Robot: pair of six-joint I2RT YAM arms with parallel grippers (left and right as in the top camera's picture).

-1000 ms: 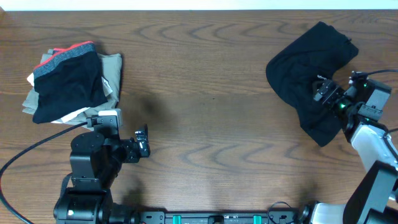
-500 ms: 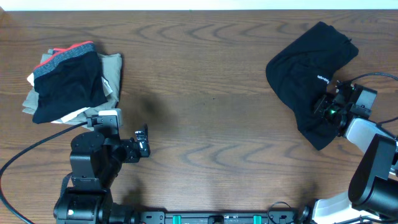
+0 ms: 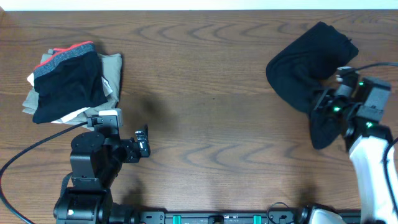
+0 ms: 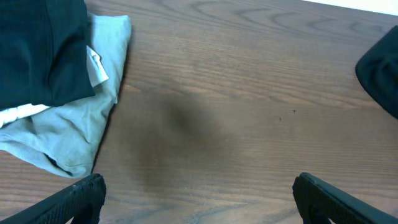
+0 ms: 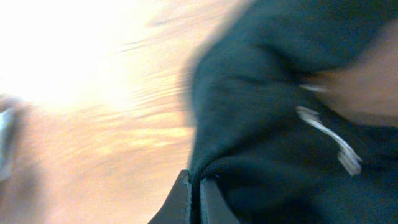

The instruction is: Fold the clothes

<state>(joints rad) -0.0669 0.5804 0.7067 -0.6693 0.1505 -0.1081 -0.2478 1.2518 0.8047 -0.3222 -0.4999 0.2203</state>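
The clothes point(image 3: 297, 70), a crumpled black garment, lie at the table's right side. My right gripper point(image 3: 324, 107) is at their lower right part, and the black fabric hangs bunched below it. In the right wrist view my right gripper point(image 5: 199, 186) is shut on a seamed edge of the clothes point(image 5: 267, 124), pinched between the two tips. That view is blurred, with a pale mark on the fabric at its right. My left gripper point(image 3: 144, 142) is held high at the front left, far from the clothes. Its fingers point(image 4: 84, 193) stand wide open over bare wood, and the clothes point(image 4: 380, 68) show at the right edge of the left wrist view.
A stack of folded garments point(image 3: 68, 81) sits at the back left, a black one with a grey band and red trim on khaki ones point(image 4: 81, 130). The wooden table point(image 3: 205, 99) stretches between the stack and the clothes. A black cable point(image 3: 37, 146) trails from the left arm.
My right gripper shut on an edge of the clothes and drew it up. The fabric's lower part bunched and the white lettering went out of sight. The left arm stayed still.
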